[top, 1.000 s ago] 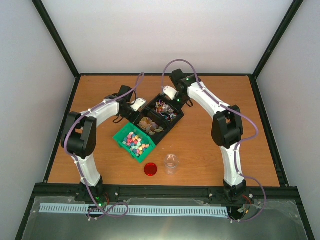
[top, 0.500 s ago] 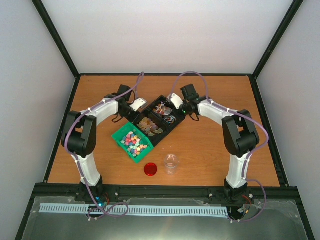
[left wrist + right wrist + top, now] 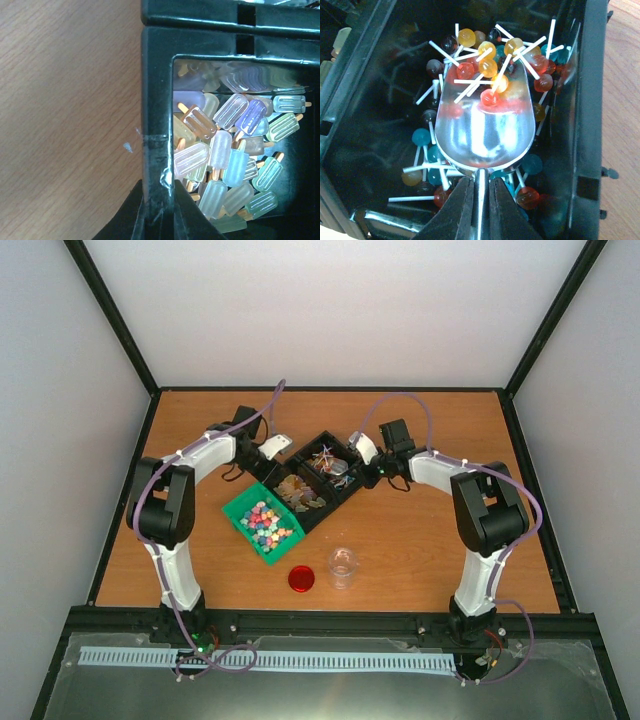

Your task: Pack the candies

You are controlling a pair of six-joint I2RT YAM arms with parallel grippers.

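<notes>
Small pastel candies fill a green bin. Behind it stands a black two-part bin. Popsicle-shaped candies lie in its near compartment and lollipops in the far one. My left gripper is shut on the black bin's side wall, at the bin's left corner in the top view. My right gripper is shut on the handle of a shiny metal scoop. The scoop lies in the lollipop compartment, with a few lollipops at its front lip.
A clear plastic cup stands upright near the table's front edge, with a red lid lying flat to its left. The wooden table is bordered by a black frame and white walls.
The right arm has swung down and to the right, bringing the scoop from above the bin's far corner into the lollipop compartment. The left arm has hardly moved.
</notes>
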